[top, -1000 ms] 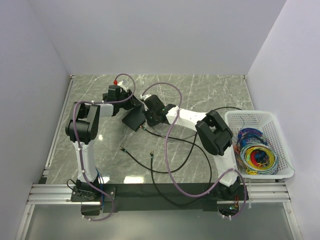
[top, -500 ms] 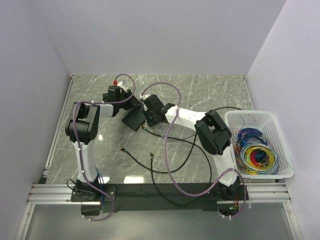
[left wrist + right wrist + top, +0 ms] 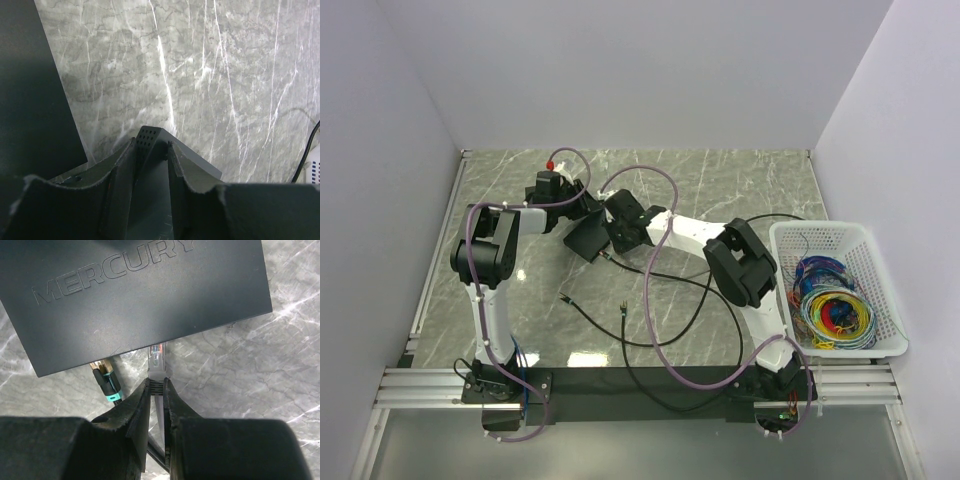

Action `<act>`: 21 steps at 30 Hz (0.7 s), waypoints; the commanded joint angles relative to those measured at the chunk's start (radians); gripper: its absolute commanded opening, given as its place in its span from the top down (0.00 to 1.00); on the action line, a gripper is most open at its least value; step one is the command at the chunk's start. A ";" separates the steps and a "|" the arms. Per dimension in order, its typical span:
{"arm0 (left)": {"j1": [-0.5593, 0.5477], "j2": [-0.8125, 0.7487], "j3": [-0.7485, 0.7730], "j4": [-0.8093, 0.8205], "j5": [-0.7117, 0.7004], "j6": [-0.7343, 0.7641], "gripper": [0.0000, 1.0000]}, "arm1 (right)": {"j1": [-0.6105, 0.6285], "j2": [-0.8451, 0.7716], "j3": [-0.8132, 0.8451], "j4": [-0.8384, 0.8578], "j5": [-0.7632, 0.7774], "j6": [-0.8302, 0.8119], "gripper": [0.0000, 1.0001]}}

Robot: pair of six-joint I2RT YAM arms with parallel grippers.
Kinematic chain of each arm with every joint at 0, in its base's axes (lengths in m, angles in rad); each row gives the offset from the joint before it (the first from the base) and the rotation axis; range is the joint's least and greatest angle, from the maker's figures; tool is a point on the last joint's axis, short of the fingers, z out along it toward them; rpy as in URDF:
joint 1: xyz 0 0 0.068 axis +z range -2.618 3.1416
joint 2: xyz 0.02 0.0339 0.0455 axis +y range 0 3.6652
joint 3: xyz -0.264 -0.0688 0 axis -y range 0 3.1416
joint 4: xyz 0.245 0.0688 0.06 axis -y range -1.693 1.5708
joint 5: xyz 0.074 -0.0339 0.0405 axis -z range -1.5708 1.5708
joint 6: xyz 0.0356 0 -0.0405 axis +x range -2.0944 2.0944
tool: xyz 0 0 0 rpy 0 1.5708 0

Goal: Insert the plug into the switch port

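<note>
The switch point(image 3: 585, 240) is a flat black box at mid-table; in the right wrist view point(image 3: 140, 295) its top reads MERCURY. My left gripper point(image 3: 580, 203) is part open around its far corner, whose perforated side shows between the fingers point(image 3: 148, 136). My right gripper point(image 3: 156, 383) is shut on the boot of the plug point(image 3: 158, 360), whose pale clear tip meets the switch's near edge. The sockets are hidden under that edge. In the top view the right gripper point(image 3: 611, 240) is at the switch's right side.
A second connector point(image 3: 105, 377), with a gold tip and a teal band, lies just left of the plug against the same edge. Loose black cable ends point(image 3: 620, 312) lie nearer the bases. A white basket point(image 3: 820, 228) of coloured wires stands at the right.
My right arm has edged slightly left toward the switch with the plug. The left arm and the switch have stayed put.
</note>
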 commanded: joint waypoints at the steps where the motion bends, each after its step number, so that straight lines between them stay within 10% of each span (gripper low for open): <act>1: -0.004 -0.014 -0.035 -0.121 -0.022 0.037 0.64 | 0.005 0.022 0.049 0.059 0.006 0.018 1.00; 21: -0.045 -0.013 -0.096 -0.104 -0.004 0.057 0.64 | 0.022 -0.001 0.089 0.114 0.008 -0.054 1.00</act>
